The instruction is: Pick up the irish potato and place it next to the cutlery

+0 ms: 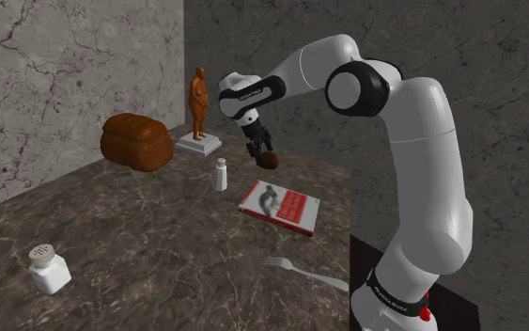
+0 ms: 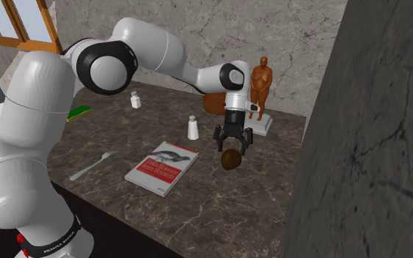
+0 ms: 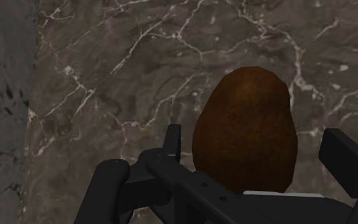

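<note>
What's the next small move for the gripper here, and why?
Probably close the fingers. The gripper is open and straddles the potato, which seems to rest on the counter. In the wrist view a gap shows beside each finger, so it isn't held yet. The fork lies beyond the book, so carrying comes later.

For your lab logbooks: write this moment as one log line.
tool open around potato | no grip yet | book between potato and fork

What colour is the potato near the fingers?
The potato is a dark reddish brown, slightly mottled. It shows best in the wrist view.
</note>
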### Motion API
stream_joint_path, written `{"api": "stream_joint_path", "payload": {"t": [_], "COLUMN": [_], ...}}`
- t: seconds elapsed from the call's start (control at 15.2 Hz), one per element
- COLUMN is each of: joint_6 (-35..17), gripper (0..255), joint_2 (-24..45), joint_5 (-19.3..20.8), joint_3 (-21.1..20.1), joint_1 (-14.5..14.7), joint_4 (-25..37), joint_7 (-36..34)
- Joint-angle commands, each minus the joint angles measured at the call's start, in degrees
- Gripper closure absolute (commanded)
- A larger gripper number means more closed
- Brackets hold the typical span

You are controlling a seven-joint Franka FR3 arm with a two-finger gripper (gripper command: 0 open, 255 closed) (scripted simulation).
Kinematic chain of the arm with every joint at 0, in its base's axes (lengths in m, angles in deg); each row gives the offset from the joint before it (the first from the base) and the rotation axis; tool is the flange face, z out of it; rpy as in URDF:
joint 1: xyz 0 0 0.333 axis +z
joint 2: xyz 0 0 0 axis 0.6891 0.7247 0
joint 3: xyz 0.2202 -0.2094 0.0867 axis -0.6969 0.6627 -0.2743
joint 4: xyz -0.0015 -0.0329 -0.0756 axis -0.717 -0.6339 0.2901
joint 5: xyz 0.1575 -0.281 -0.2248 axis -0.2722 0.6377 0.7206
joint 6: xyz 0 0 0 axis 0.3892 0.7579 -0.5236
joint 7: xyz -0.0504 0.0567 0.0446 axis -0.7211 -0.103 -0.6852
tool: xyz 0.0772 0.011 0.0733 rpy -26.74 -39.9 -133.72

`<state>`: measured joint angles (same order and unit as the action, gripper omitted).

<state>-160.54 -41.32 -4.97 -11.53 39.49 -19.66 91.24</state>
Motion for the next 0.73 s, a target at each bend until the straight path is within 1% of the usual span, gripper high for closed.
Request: {"api": "stream_joint_path", "payload": {"t": [0.0, 0.53, 0.59, 0.66], "joint_6": [-1.6, -2.1, -2.1, -2.1], "gripper": [0, 0, 255, 255], "joint_2": [-0.6, -0.7, -0.7, -0.7], "joint_5": [0.2, 0.2, 0.2, 0.2], "joint_3": [0.1, 0.1, 0.1, 0.1], "joint_1": [-0.2, -0.3, -0.3, -0.3], "joint_4": [-2.2, -2.7, -2.7, -2.7], "joint_7": [-0.2, -0.3, -0.3, -0.3]}}
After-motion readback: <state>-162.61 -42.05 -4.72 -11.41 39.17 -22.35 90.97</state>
